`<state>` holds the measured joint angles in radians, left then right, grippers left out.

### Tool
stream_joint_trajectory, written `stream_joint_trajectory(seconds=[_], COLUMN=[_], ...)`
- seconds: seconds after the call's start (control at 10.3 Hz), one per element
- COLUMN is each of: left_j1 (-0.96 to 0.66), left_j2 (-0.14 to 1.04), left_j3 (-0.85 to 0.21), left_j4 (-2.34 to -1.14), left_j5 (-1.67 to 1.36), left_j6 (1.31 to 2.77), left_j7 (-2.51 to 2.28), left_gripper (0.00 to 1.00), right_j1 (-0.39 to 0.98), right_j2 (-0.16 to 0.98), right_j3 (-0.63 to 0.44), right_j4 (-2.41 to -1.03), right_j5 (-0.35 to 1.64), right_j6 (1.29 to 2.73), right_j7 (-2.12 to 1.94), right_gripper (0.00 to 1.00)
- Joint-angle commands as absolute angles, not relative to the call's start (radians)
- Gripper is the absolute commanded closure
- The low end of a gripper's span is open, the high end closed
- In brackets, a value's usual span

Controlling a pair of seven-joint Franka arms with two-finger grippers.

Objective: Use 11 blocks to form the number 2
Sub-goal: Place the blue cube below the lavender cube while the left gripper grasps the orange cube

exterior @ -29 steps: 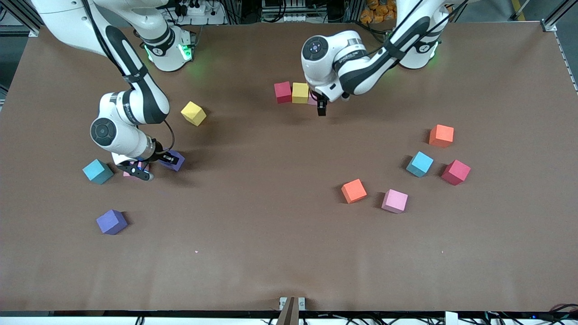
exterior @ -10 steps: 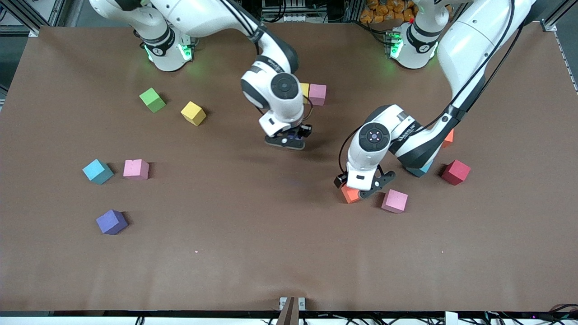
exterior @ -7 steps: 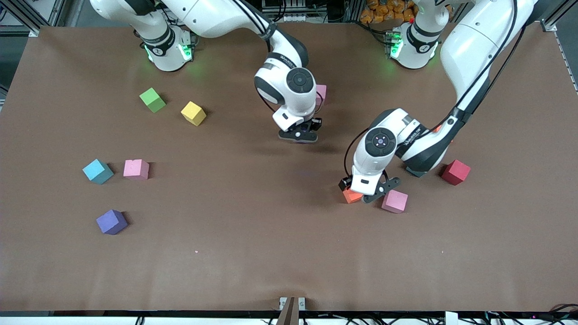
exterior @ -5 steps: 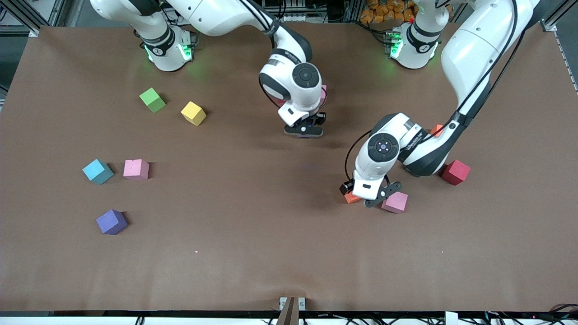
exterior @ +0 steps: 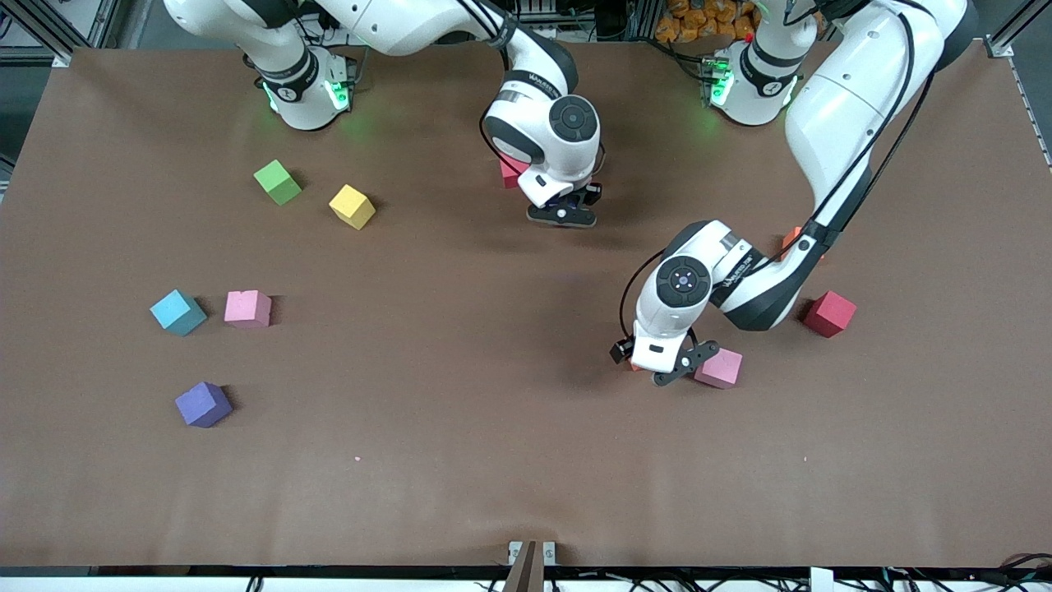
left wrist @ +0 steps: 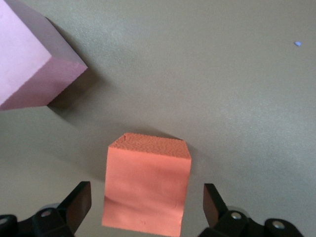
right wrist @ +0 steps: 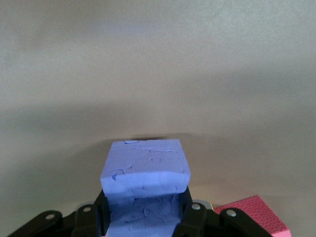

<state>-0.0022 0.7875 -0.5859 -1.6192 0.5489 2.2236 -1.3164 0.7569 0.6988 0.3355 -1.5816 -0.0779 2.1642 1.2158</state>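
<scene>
My right gripper (exterior: 565, 212) is shut on a purple block (right wrist: 144, 182) and holds it just above the table beside a red block (exterior: 510, 173), whose corner (right wrist: 252, 213) shows in the right wrist view. My left gripper (exterior: 655, 363) is low and open, its fingers (left wrist: 76, 205) standing on either side of an orange block (left wrist: 145, 190) without touching it. A pink block (exterior: 720, 368) lies right beside that gripper. The left hand hides nearly all of the orange block in the front view.
Toward the left arm's end lie a red block (exterior: 830, 313) and an orange block (exterior: 791, 239) half hidden by the arm. Toward the right arm's end lie a green cube (exterior: 277, 182) and yellow (exterior: 352, 205), pink (exterior: 247, 308), light blue (exterior: 177, 312) and purple (exterior: 202, 404) blocks.
The right gripper has carried the purple block from the right arm's end to the middle, toward the red block. The left gripper has come down around the orange block.
</scene>
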Motion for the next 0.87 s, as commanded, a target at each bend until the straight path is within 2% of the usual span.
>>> stream_joint_trajectory(seconds=[0.0, 0.48, 0.58, 0.77], left_j1=[-0.009, -0.006, -0.008, -0.006], left_j2=[0.804, 0.818, 0.818, 0.818], left_j3=[-0.58, -0.578, -0.565, -0.552], left_j4=[-1.595, -1.595, -1.595, -1.595], left_j5=[0.572, 0.572, 0.571, 0.572], left_j6=[2.232, 2.275, 2.276, 2.275], left_j7=[-1.305, -1.313, -1.315, -1.309], left_gripper=[0.0, 0.0, 0.16, 0.99], right_j1=[0.771, 0.801, 0.805, 0.822], right_j2=[0.735, 0.768, 0.773, 0.784], right_j3=[0.345, 0.344, 0.341, 0.338], right_j4=[-1.554, -1.511, -1.502, -1.497], right_j5=[-0.104, -0.117, -0.117, -0.123], right_j6=[2.154, 2.158, 2.158, 2.161], right_j7=[1.247, 1.249, 1.249, 1.249], right_gripper=[0.92, 0.92, 0.92, 0.92])
